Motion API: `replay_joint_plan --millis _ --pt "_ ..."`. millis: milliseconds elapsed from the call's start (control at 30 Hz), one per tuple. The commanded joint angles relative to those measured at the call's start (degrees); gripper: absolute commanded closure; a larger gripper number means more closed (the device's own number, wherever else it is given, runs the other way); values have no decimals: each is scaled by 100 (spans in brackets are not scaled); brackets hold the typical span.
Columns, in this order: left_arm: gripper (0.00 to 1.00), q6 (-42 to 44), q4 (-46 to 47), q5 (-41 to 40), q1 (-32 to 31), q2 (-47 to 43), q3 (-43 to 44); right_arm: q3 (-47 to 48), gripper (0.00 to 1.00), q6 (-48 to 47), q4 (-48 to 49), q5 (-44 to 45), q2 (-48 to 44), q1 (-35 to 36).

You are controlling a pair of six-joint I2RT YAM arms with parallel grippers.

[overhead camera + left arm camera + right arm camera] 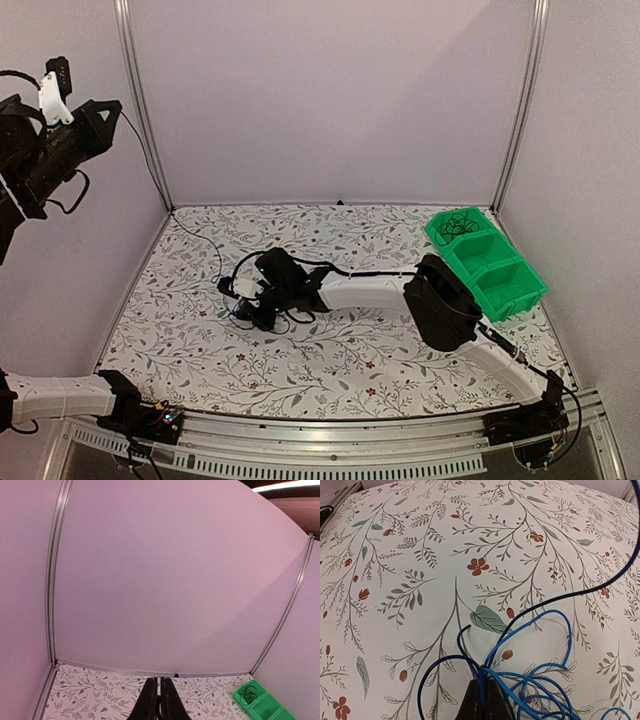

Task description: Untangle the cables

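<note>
The cables (243, 300) lie as a small tangle left of the table's middle. My right gripper (254, 310) is down on the tangle. In the right wrist view its jaws (482, 684) are shut on a bunch of blue cable (555, 672) strands. A black cable (570, 595) arcs away to the upper right. My left gripper (108, 112) is raised high at the far left. A thin black cable (195, 236) runs from its tip down to the tangle. In the left wrist view its fingers (148, 702) are pressed together.
A green three-compartment bin (507, 290) stands at the back right, with a coil of black cable (458, 226) in its far compartment. The bin (270, 707) also shows in the left wrist view. Enclosure walls and aluminium posts (140, 110) surround the table.
</note>
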Motion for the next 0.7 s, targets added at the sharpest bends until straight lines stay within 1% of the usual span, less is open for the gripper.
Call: replay_joint_plan --millis 0,67,167,267,367,433,533,600,667 --pt "100 656 509 66 31 473 1287 -213 100 159 22 219 18 18" --pt "100 731 605 239 35 711 1872 -254 100 187 12 223 27 18" --pt "100 741 789 528 33 945 2411 -286 100 230 14 242 45 18" --pt "100 740 1070 715 34 994 2559 -278 100 250 14 273 99 22" --pt "100 754 1170 655 35 997 2512 -276 100 246 -47 231 61 22" --pt "100 727 1179 627 30 964 2356 -304 86 213 -104 186 -80 22" --pt "100 651 1191 577 30 864 2021 -520 61 68 -127 73 -525 11" --pt "100 586 1233 547 35 767 1747 -714 50 -63 -145 -85 -1013 12" --pt "100 518 1293 541 35 663 1507 -892 43 -136 -156 -184 -1389 10"
